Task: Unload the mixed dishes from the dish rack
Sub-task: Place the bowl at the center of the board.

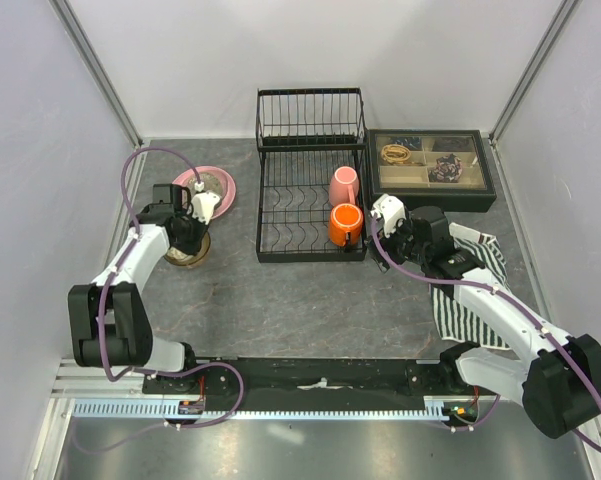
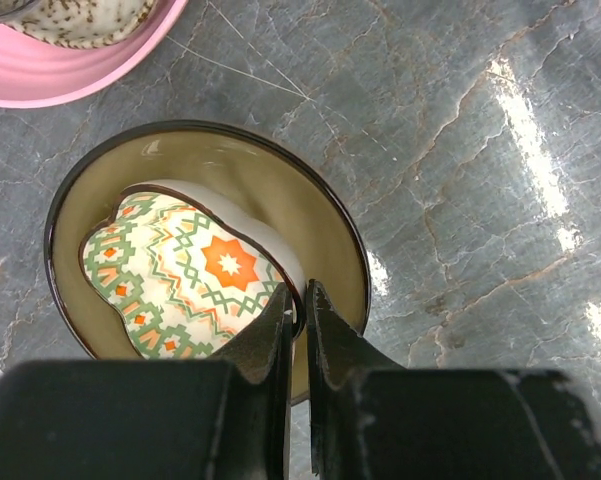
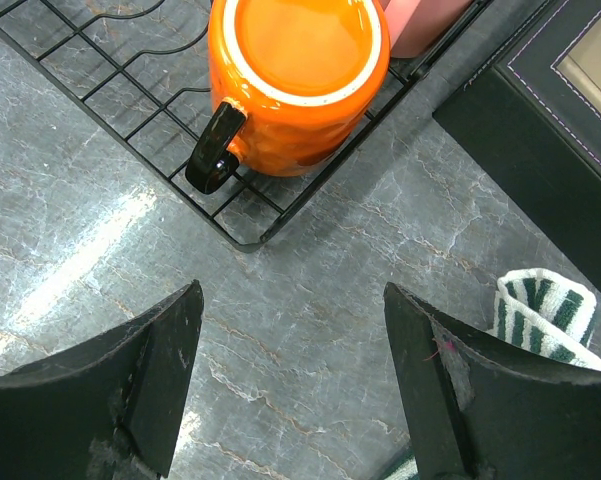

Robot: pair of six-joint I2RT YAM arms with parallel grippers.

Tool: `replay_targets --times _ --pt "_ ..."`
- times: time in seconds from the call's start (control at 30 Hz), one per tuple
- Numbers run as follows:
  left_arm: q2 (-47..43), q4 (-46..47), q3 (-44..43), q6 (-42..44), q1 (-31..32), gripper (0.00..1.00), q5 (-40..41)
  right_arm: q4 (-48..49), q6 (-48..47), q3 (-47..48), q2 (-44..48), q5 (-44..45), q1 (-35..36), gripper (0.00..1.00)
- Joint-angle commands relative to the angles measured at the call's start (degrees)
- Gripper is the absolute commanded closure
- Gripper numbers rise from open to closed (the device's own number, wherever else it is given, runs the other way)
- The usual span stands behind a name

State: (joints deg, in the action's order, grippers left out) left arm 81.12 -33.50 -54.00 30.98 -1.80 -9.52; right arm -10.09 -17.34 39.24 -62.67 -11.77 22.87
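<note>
My right hand [image 3: 292,295] wide, nearer | orange mug [image 3: 295,70] straight ahead, near-right corner of dish rack [image 1: 310,258] | left hand [image 2: 300,290] pinching patterned bowl [image 2: 180,270] rim

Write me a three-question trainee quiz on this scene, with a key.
1. True or false: the orange mug stands outside the dish rack.
2. Which is open? A. left pincer B. right pincer C. both
3. Fill in: the left pincer grips the rim of the ____ bowl, which sits inside the brown bowl.
Key: 1 false; 2 B; 3 patterned bowl.
</note>
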Motion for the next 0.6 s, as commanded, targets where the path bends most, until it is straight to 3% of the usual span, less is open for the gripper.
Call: replay_targets --times 0.0,0.4,0.57 --pt "1.4 2.6 -1.1 2.2 -0.2 0.98 1.6 1.8 -0.1 -0.4 0.9 -0.6 -0.2 0.19" --pt "3.7 3.6 -1.2 2.4 -0.1 0.97 2.2 1.6 -0.1 -0.6 1.3 -0.4 -0.2 0.19" --pt "3.1 3.5 -1.3 2.4 -0.1 0.83 1.7 1.7 -0.1 -0.6 1.2 -0.6 -0.1 0.19"
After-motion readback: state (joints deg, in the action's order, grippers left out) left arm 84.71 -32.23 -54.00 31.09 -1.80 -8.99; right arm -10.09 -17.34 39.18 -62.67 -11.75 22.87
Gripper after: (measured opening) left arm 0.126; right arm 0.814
